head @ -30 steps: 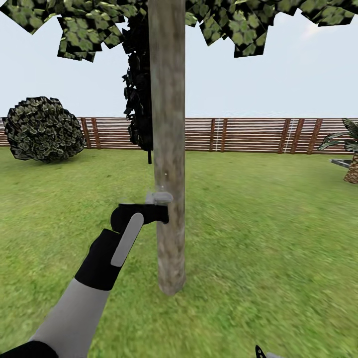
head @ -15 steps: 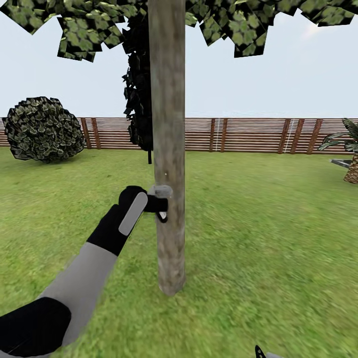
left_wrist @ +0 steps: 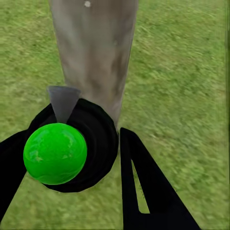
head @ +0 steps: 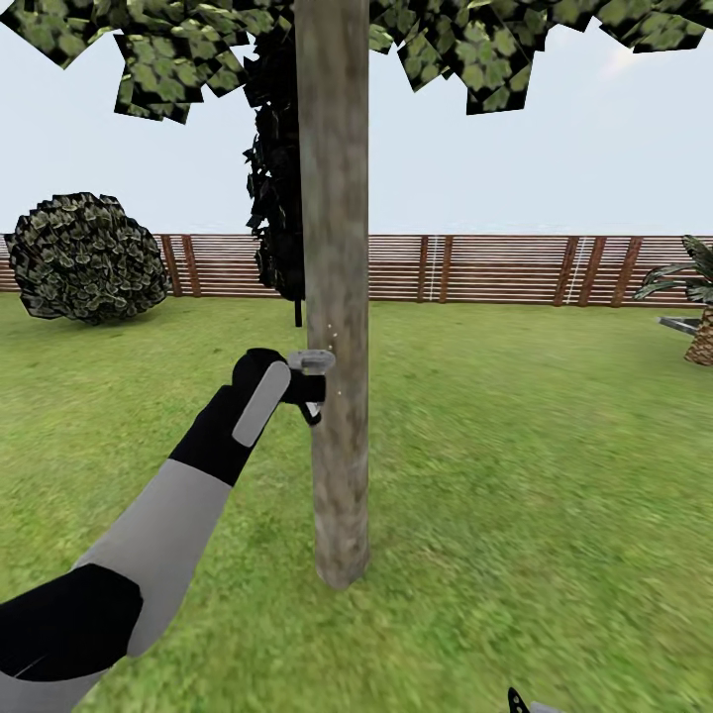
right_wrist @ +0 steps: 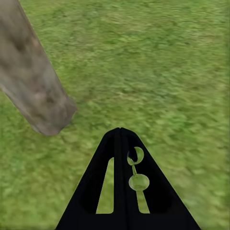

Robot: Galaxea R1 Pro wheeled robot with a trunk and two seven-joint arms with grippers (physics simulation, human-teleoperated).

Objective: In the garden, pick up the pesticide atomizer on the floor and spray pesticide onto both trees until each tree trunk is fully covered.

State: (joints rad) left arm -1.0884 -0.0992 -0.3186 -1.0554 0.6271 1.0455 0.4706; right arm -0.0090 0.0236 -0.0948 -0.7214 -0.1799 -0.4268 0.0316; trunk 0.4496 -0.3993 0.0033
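Raised slightly, left gripper (head: 309,388) presses pesticide atomizer (head: 313,363) against tree trunk (head: 337,297).

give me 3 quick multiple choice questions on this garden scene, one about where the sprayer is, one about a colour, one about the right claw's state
1. Where is the pesticide atomizer?
A. lying on the grass
B. held against the tree trunk
C. by the fence

2. What colour is the ball at the atomizer's back in the left wrist view?
A. green
B. red
C. white

3. How is the right claw?
A. open
B. shut on a leaf
C. shut, holding nothing

Answers:
1. B, the left claw holds it with the nozzle at the trunk.
2. A, the ball is bright green.
3. C, its fingers meet over bare grass.
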